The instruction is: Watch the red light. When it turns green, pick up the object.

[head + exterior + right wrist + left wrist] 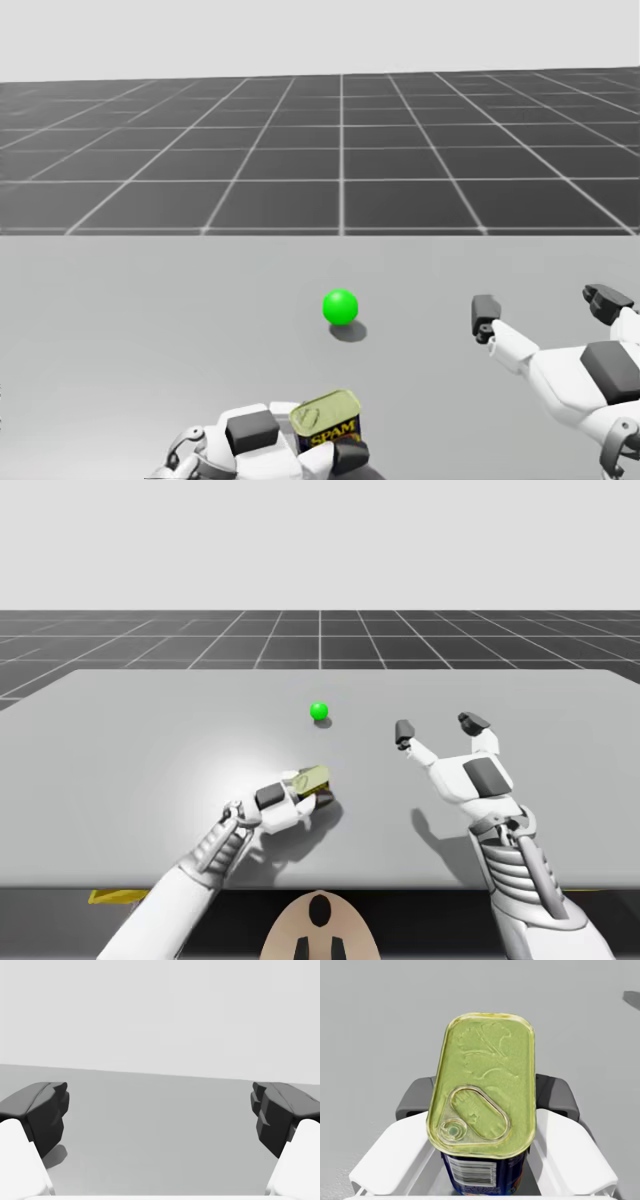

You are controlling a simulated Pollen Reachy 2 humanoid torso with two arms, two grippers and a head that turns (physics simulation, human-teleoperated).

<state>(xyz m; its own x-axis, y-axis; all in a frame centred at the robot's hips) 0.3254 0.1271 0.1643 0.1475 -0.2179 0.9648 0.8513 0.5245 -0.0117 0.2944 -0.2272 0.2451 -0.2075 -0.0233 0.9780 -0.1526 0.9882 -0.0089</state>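
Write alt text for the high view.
My left end effector is shut on a yellow-topped can near the front of the table. Beyond it the light glows green. My right end effector is open, holding nothing.

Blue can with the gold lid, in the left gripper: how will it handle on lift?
Probably rigid: the blue can looks like metal, so the left gripper shouldn't crush it. Flat sides suit the pads, though smooth walls may slip. Unlikely to roll.

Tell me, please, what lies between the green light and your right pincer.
Only bare table: in the high view nothing but the light's shadow lies between the green light and my open right pincer. My left pincer grips the blue rectangular can.
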